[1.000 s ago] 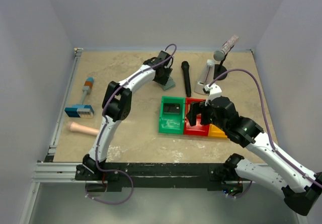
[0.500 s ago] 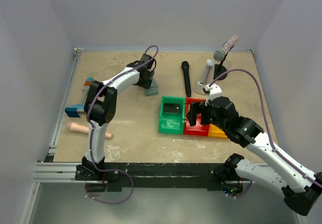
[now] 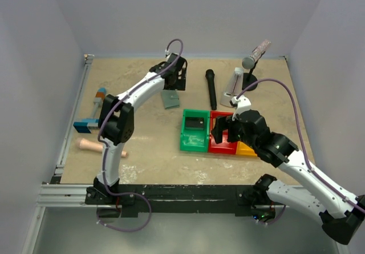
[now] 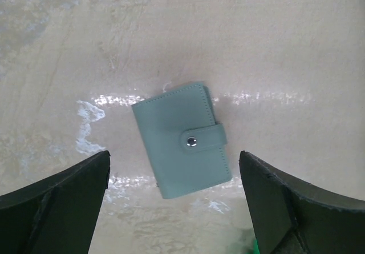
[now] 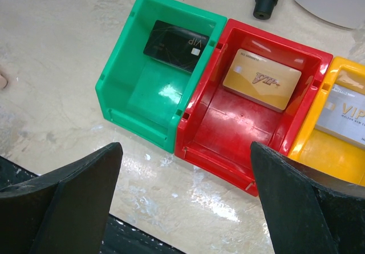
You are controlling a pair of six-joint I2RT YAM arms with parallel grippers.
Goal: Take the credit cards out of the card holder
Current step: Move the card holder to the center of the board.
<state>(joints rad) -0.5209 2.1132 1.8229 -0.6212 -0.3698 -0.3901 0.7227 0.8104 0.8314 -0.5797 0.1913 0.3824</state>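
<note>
The grey-blue card holder (image 3: 170,99) lies flat on the table, folded shut with its snap strap fastened; it also shows in the left wrist view (image 4: 181,140). My left gripper (image 3: 174,83) hovers open and empty just behind and above it, with the holder between the jaws in the left wrist view (image 4: 177,208). A dark card (image 5: 174,38) lies in the green bin (image 5: 122,88), a tan-orange card (image 5: 261,79) in the red bin (image 5: 228,134), and a pale greyish card (image 5: 345,114) in the yellow bin (image 5: 319,157). My right gripper (image 3: 224,131) is open and empty above the bins' near edge.
A black microphone (image 3: 211,88) lies behind the bins. A second microphone on a stand (image 3: 254,54) and a pale upright object (image 3: 234,85) stand at the back right. A blue-and-orange block tool (image 3: 91,123) and a peach cylinder (image 3: 94,145) lie at the left.
My left gripper carried the card holder leftward, set it on the table, let go and drew back above it. The right arm has not moved.
</note>
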